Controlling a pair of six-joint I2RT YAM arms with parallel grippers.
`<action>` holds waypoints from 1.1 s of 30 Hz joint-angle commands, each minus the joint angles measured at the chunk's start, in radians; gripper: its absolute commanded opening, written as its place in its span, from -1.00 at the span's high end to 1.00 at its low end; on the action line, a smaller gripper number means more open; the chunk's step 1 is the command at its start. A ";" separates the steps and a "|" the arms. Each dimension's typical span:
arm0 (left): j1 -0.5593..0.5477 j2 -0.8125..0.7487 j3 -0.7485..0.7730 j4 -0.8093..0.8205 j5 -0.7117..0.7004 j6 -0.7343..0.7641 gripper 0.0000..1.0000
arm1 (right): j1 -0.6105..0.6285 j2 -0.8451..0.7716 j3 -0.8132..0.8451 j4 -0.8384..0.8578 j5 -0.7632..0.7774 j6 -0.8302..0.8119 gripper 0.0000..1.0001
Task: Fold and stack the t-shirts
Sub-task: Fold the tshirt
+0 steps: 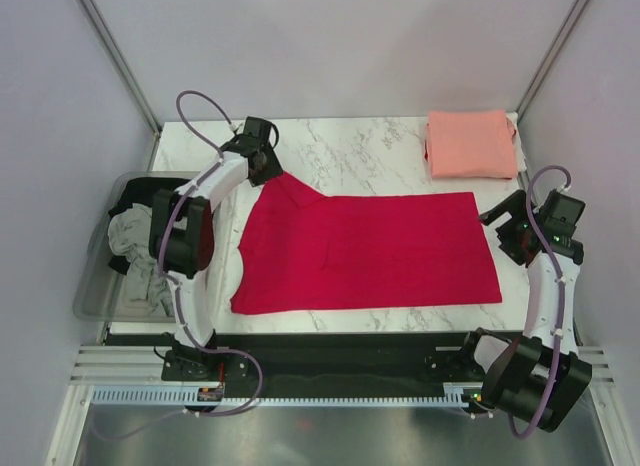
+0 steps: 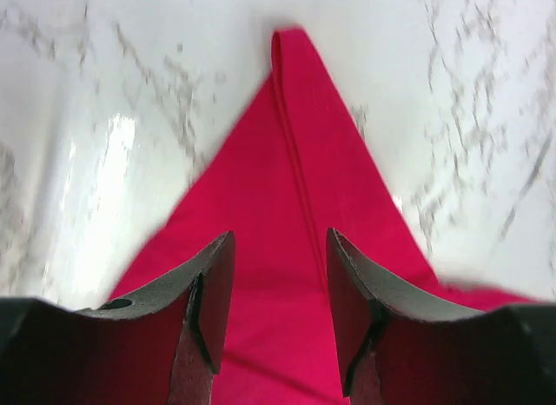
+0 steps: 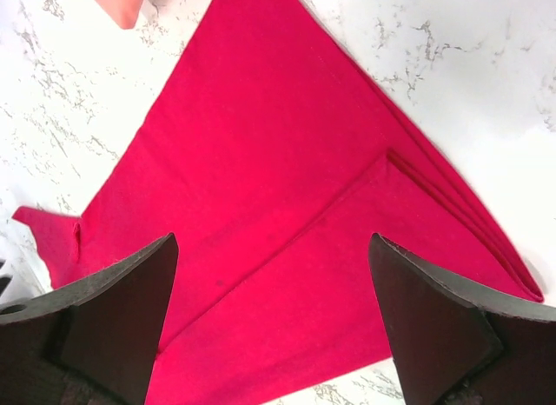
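The crimson red t-shirt [image 1: 370, 251] lies flat on the marble table [image 1: 370, 151], with one side folded in and a sleeve sticking out at its back left corner. My left gripper [image 1: 270, 168] hangs over that sleeve with its jaws open; the red cloth [image 2: 295, 162] lies below and between the fingers [image 2: 281, 240]. My right gripper [image 1: 503, 233] is wide open at the shirt's right edge, above the cloth [image 3: 261, 144], and empty [image 3: 272, 244]. The salmon pink t-shirt [image 1: 470, 143] lies folded at the back right, and its corner shows in the right wrist view [image 3: 117, 1].
A clear plastic bin [image 1: 95, 286] stands off the table's left edge, holding the crumpled grey t-shirt [image 1: 130, 236] and a dark cloth [image 1: 135, 194] behind it. Grey walls close in on both sides and the back.
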 commanded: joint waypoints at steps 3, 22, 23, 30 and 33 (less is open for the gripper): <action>0.053 0.202 0.230 0.071 -0.015 0.097 -0.05 | 0.006 0.039 0.000 0.094 -0.046 -0.001 -0.96; 0.080 0.433 0.344 0.221 0.064 0.083 0.25 | 0.017 0.078 -0.050 0.183 -0.025 -0.004 -0.96; 0.080 0.431 0.328 0.229 0.066 0.080 0.38 | 0.018 0.079 -0.052 0.183 -0.020 -0.003 -0.96; 0.117 0.431 0.296 0.287 0.162 0.068 0.96 | 0.054 0.163 -0.027 0.197 0.064 -0.015 -0.96; 0.152 0.456 0.293 0.302 0.272 0.039 0.96 | 0.092 0.272 -0.007 0.256 0.092 0.016 -0.96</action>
